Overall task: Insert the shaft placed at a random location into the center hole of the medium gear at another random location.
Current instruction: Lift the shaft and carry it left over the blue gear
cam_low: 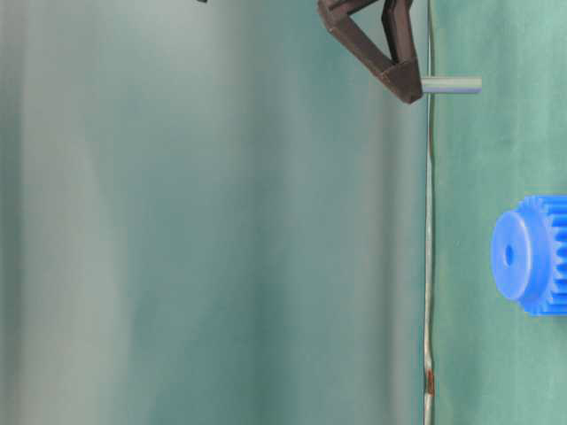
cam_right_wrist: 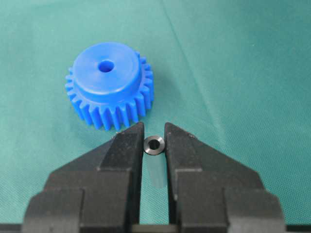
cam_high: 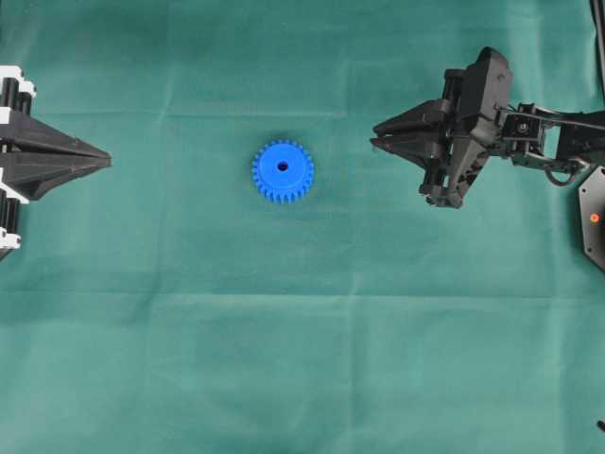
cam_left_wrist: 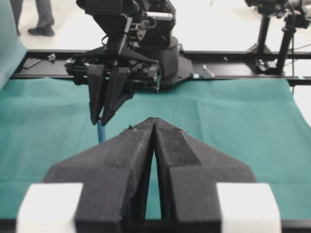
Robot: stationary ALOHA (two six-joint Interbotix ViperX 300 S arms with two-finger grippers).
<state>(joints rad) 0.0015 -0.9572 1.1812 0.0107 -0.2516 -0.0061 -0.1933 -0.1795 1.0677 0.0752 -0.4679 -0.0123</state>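
Observation:
The blue medium gear (cam_high: 283,171) lies flat on the green cloth, hub up, with its center hole (cam_high: 283,166) open. My right gripper (cam_high: 376,134) is to the right of the gear, apart from it, and is shut on the shaft (cam_right_wrist: 154,144). The shaft is held upright, its round end showing between the fingertips. The gear (cam_right_wrist: 109,83) sits just beyond the right gripper (cam_right_wrist: 154,141) in the right wrist view. The table-level view shows the shaft (cam_low: 452,85) sticking out of the gripper tips (cam_low: 403,84), aside from the gear (cam_low: 532,255). My left gripper (cam_high: 106,163) is shut and empty at the left edge.
Green cloth (cam_high: 302,359) covers the whole table. The right arm's base and a black frame rail (cam_left_wrist: 218,56) stand at the far side in the left wrist view. A black plate (cam_high: 594,218) sits at the right edge.

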